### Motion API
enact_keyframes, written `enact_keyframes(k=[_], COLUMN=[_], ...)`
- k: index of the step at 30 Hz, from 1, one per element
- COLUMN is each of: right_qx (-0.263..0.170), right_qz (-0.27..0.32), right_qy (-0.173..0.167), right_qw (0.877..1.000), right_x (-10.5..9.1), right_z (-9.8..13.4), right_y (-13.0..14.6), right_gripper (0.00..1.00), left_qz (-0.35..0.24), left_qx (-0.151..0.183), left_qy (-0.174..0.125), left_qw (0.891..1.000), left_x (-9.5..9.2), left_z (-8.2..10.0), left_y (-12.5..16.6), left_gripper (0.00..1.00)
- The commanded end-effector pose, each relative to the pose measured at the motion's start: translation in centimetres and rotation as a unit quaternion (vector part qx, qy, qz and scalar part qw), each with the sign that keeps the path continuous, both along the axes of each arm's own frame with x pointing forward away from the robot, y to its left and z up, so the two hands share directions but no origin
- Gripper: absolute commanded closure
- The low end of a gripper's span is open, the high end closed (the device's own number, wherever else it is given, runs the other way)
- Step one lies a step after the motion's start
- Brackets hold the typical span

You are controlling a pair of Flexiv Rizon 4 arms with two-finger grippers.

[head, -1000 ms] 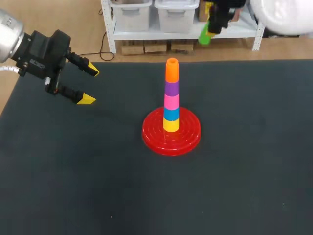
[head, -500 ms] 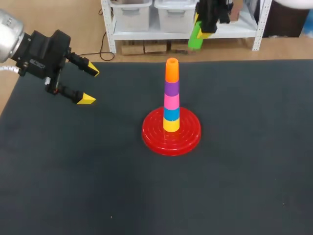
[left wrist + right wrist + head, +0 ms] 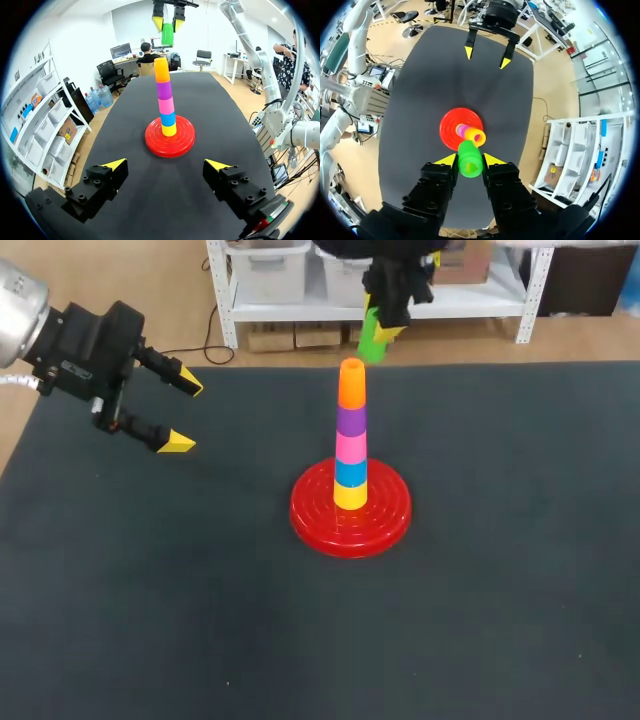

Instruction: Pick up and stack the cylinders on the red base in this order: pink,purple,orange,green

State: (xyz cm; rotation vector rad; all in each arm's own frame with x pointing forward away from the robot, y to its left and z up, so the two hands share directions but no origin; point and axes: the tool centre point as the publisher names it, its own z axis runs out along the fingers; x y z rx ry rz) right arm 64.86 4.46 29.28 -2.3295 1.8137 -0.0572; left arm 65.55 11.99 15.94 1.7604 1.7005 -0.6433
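At the far left, the left pincer hung apart and empty over the worktop. In the middle, the stack on the red base ended in the orange cylinder. Just beyond and above it, the right pincer clamped the green cylinder across its sides. It looked like light, stiff, smooth plastic, which a mid-wall hold would suit.

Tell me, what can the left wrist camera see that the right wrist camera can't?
Only the left wrist view shows the stack side-on, with the yellow cylinder and blue cylinder at its bottom. Only the right wrist view looks down into the orange cylinder's hollow top. Both show the red base, the open left tool, and the right tool shut on the green cylinder.
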Motion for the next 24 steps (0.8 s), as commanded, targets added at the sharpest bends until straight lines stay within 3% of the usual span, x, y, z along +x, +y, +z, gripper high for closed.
enact_keyframes(k=[1, 9, 24], right_qx=[-0.015, -0.021, -0.036], right_qz=[0.006, 0.01, 0.006], right_qy=[0.02, 0.061, 0.073], right_qw=[1.0, 0.998, 0.997], right_x=[0.9, 1.3, 1.5], right_z=[0.2, 0.1, -1.8], right_y=[0.8, 1.3, 1.6], right_gripper=[1.0, 1.0, 1.0], left_qz=[-0.001, -0.001, -0.001], left_qx=[-0.001, -0.001, -0.001], left_qy=[0.0, 0.0, 0.0], left_qw=[1.0, 1.0, 1.0], left_x=[0.1, 0.1, 0.1], left_z=[-0.1, -0.1, -0.1], left_y=[0.1, 0.1, 0.1], left_gripper=[0.0, 0.0, 0.0])
